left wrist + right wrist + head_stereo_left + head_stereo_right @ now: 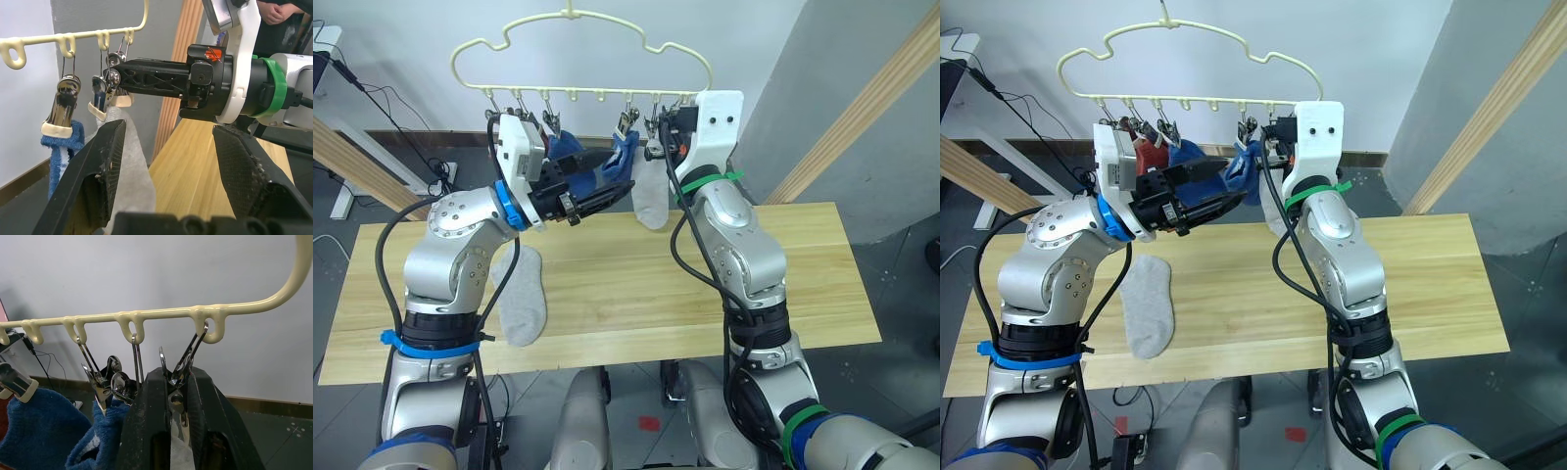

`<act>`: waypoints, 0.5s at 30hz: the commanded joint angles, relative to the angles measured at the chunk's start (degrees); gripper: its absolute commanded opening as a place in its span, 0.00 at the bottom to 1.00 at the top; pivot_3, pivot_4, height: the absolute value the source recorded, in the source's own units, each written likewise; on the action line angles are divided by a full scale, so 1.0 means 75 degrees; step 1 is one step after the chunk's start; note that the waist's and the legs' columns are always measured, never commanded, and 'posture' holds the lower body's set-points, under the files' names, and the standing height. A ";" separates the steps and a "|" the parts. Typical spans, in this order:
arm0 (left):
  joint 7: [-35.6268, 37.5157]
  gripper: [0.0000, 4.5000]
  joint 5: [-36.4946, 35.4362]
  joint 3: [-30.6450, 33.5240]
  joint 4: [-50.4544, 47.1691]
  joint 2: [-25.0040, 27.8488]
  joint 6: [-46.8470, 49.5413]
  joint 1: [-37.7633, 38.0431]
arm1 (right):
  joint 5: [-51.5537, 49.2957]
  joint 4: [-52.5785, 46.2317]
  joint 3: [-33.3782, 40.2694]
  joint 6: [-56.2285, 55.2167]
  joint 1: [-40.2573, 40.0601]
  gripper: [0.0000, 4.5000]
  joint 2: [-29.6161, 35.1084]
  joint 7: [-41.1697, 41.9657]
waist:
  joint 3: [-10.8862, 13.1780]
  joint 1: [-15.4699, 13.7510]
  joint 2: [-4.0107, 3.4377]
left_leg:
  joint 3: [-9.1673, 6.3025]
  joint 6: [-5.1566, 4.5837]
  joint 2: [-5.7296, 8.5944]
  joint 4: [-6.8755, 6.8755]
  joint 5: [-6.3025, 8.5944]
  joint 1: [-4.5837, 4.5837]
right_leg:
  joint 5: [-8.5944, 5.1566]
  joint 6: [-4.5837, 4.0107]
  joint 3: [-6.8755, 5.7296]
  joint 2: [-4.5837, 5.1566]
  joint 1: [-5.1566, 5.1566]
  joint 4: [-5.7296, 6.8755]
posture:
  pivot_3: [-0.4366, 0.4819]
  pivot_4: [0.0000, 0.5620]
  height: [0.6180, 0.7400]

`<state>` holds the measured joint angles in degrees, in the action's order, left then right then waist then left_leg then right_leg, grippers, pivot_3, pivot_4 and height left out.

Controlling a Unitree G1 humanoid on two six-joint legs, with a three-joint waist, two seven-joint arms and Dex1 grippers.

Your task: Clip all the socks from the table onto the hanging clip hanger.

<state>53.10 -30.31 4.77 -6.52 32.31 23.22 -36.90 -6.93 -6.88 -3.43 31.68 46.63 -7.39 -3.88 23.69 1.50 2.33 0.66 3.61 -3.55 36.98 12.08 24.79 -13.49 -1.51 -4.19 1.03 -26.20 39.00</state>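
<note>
The pale yellow clip hanger [578, 44] hangs above the table [803, 284]. Two blue socks [570, 149] [625, 157], a rust red sock [1146, 157] and a light grey sock [651, 201] hang from its clips. My right gripper [172, 374] is raised to the bottom bar and is shut on the metal clip [115, 76] above the grey sock. My left gripper [167, 128] stands open just below, level with the hanging grey sock [124, 152], with nothing pinched. Another grey sock [522, 294] lies flat on the table's left part.
Thick wooden rails slant past the table at the right [862, 117] and left [352, 157]. Cables lie on the floor behind the table at the left [411, 108]. A person's hands [279, 12] show beyond the right arm.
</note>
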 commanded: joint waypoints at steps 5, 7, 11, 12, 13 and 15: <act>-0.0015 0.69 -0.0094 0.0127 -0.0314 0.0068 -0.0060 -0.0010 | -0.0006 -0.0315 -0.0024 -0.0104 0.0137 0.03 -0.0096 0.0032 | 0.0000 0.0000 0.0000 | 0.0000 0.0000 0.0000 0.0000 0.0000 0.0000 | 0.0000 0.0000 0.0000 0.0000 0.0000 0.0000 | 0.44 0.66 1.00; -0.0014 0.69 -0.0079 0.0120 -0.0310 0.0071 -0.0071 -0.0008 | 0.0045 -0.0365 -0.0048 -0.0080 0.0084 0.20 -0.0067 0.0010 | 0.0000 0.0000 0.0000 | 0.0000 0.0000 0.0000 0.0000 0.0000 0.0000 | 0.0000 0.0000 0.0000 0.0000 0.0000 0.0000 | 0.44 0.66 1.00; -0.0009 0.69 -0.0064 0.0102 -0.0299 0.0062 -0.0087 -0.0015 | 0.0085 -0.0346 -0.0121 0.0095 0.0084 0.51 -0.0025 0.0092 | 0.0000 0.0001 0.0000 | 0.0001 -0.0001 0.0000 0.0000 0.0000 0.0000 | 0.0000 0.0000 0.0000 0.0000 0.0000 0.0000 | 0.44 0.66 1.00; -0.0006 0.69 -0.0063 0.0097 -0.0296 0.0059 -0.0089 -0.0013 | 0.0099 -0.0339 -0.0125 0.0114 0.0087 0.58 -0.0024 0.0099 | 0.0000 0.0001 0.0000 | 0.0000 -0.0001 0.0000 0.0000 0.0000 0.0000 | 0.0000 0.0000 0.0000 0.0000 0.0000 0.0000 | 0.44 0.66 1.00; -0.0006 0.69 -0.0056 0.0094 -0.0289 0.0057 -0.0096 -0.0014 | 0.0112 -0.0328 -0.0120 0.0121 0.0093 0.58 -0.0025 0.0101 | 0.0000 0.0001 0.0000 | 0.0000 -0.0001 0.0000 0.0000 0.0000 0.0000 | 0.0000 0.0000 0.0000 0.0000 0.0000 0.0000 | 0.44 0.66 1.00; -0.0007 0.69 -0.0057 0.0095 -0.0299 0.0058 -0.0096 -0.0006 | 0.0143 -0.0333 -0.0117 0.0147 0.0099 0.58 -0.0025 0.0117 | 0.0000 0.0001 0.0000 | 0.0000 0.0000 0.0000 0.0000 0.0000 0.0000 | 0.0000 0.0000 0.0000 0.0000 0.0000 0.0000 | 0.44 0.67 1.00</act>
<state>53.05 -30.33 4.76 -6.52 32.31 23.33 -36.88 -5.79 -6.90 -3.60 33.12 46.62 -7.28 -3.35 23.69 1.50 2.33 0.66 3.61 -3.55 36.98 12.08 24.79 -13.49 -1.51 -4.19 1.03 -26.20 39.00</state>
